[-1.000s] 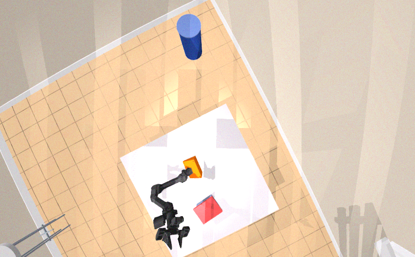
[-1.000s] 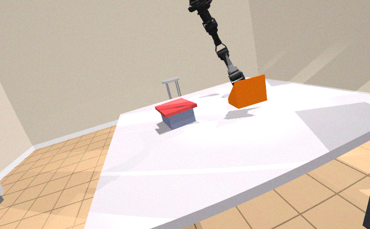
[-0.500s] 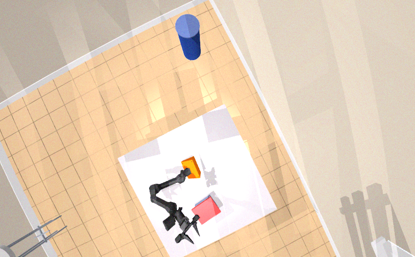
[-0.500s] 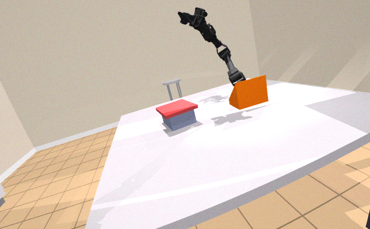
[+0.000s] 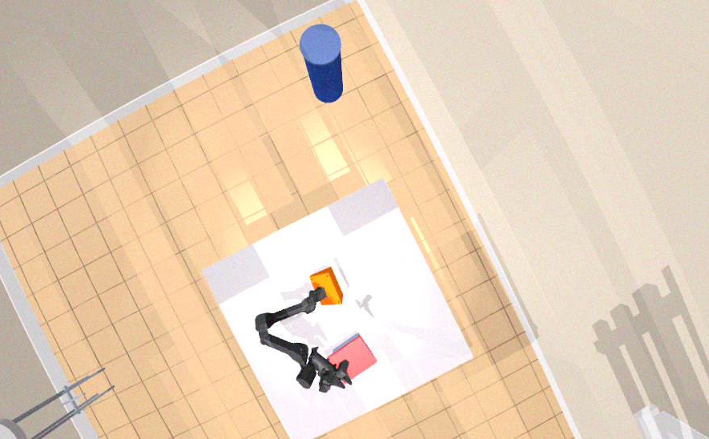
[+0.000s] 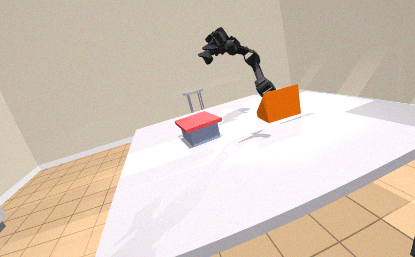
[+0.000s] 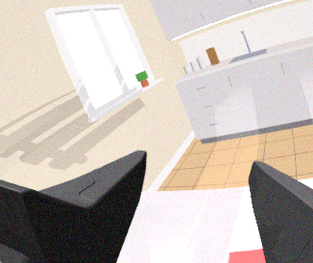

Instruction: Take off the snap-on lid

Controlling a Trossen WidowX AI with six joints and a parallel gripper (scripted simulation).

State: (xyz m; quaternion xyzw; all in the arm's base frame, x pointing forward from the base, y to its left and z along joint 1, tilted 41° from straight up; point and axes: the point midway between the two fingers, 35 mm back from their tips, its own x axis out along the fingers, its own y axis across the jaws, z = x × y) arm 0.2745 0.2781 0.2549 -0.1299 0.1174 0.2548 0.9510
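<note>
Lid still to come off, folks: the red snap-on lid [image 5: 357, 352] [image 6: 198, 121] [image 7: 247, 256] sits on the blue-grey storage box [image 5: 345, 343] [image 6: 201, 134], which stands on the white bench [image 5: 416, 305] [image 6: 266, 178] [image 7: 183, 218], near the edge at the bottom of the top view, the left edge in the exterior view. And here's the black tool [image 5: 347, 374] [image 6: 201, 51] [image 7: 200, 166], part-way open with nothing between its fingers, up high, well clear of the lid! From above, it overlaps one side of that red top. The arm [image 5: 283, 315] [image 6: 257, 70] bends over from beside an orange wedge-shaped block [image 5: 332, 282] [image 6: 282, 103], set in from the bench edges; its foot seems to touch that block, though the block hides much of the join.

What a view from the wrist: fingers aimed out across the bench, a window [image 7: 78, 58] at upper left, a small potted plant [image 7: 142, 76] on its sill, grey cabinets [image 7: 231, 101] to the right, and just a sliver of red lid at the bottom, by the right-hand finger!
</note>
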